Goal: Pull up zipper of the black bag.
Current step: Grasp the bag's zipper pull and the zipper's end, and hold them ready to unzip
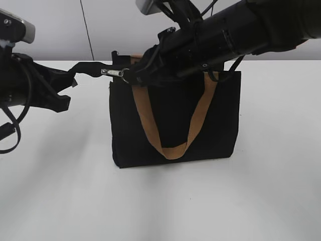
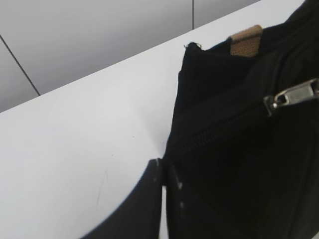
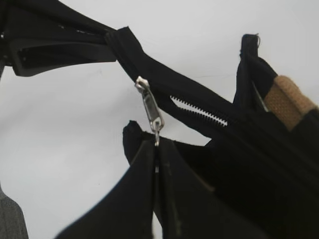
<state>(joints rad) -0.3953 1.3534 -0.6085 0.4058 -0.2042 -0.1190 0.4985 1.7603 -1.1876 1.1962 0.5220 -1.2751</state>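
Desk is white, bare in the foreground. Black bag stands upright on it about mid-frame, front panel toward the camera, one tan handle hanging down the front in a U.

Left claw: fingers pressed together, clenched on the black fabric tail at the bag's left end of the zipper. In the exterior view that tail is stretched out sideways to the left, off the bag's top corner, toward the left arm.

Right claw: fingers closed with no gap, pinching the lower end of the silvery metal pull. The pull hangs between claw and zipper track, slider sitting on the stretched strip near the bag's top-left corner. To the right of the slider a short run of teeth shows; can't tell from here if they are meshed or split, the view is dark.

Right arm comes in from upper right, crossing over the bag's top rim. Second tan handle visible at the far rim. Grey wall behind the desk.
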